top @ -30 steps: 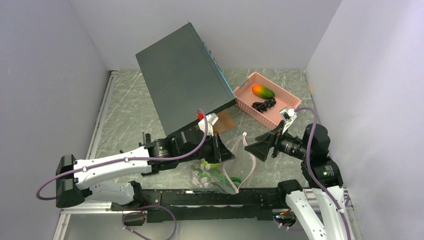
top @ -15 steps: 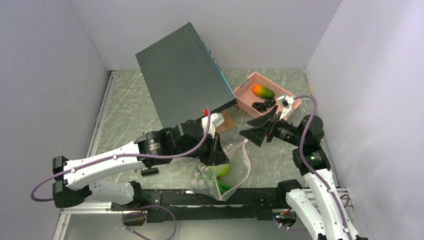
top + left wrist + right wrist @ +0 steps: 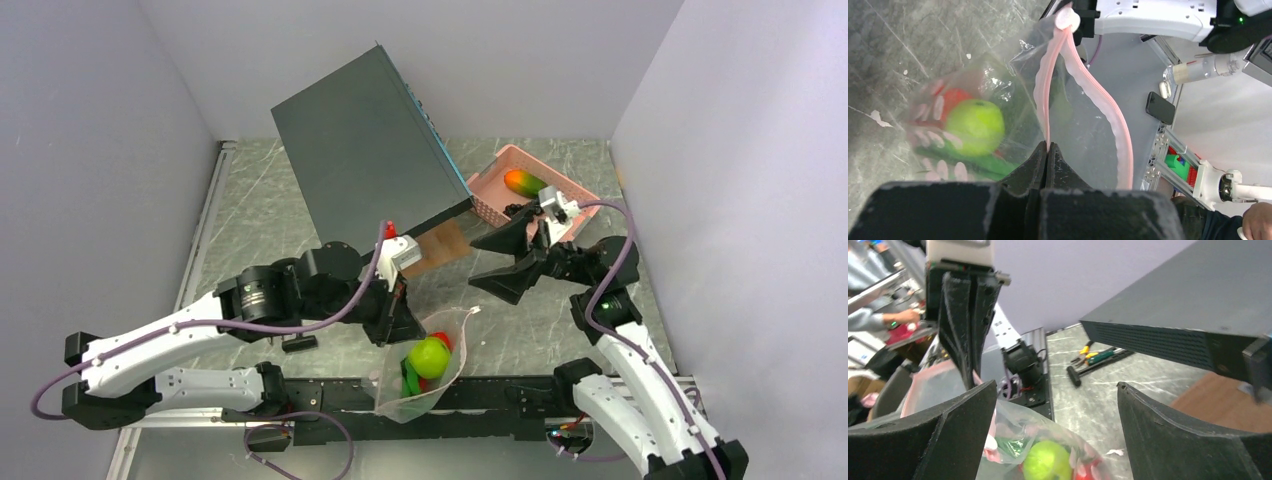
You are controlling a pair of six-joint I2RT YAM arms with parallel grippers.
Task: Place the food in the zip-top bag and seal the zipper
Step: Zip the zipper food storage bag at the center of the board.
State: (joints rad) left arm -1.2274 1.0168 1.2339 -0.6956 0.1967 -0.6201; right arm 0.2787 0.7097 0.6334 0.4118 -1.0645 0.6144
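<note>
My left gripper [image 3: 402,322] [image 3: 1047,145] is shut on the pale pink zipper strip [image 3: 1046,100] of the clear zip-top bag [image 3: 425,368], which hangs from it with its mouth gaping. Inside lie a lime-green round fruit [image 3: 428,357] [image 3: 975,126] [image 3: 1048,460], red pieces [image 3: 952,99] and green pods [image 3: 970,162]. My right gripper [image 3: 505,262] [image 3: 1055,405] is open and empty, above and right of the bag. The orange-green mango [image 3: 525,183] and black grapes [image 3: 527,210] lie in the pink basket [image 3: 497,212].
A large tilted dark grey box [image 3: 365,155] stands behind the arms, next to the basket. A brown cardboard piece [image 3: 440,245] lies under its corner. Small hand tools [image 3: 1098,357] lie on the marble table [image 3: 250,230]. The frame rail [image 3: 520,395] runs along the near edge.
My left gripper has pulled back left and lifted the bag by its zipper, so the bag now hangs open. My right gripper has moved up toward the basket and stays open.
</note>
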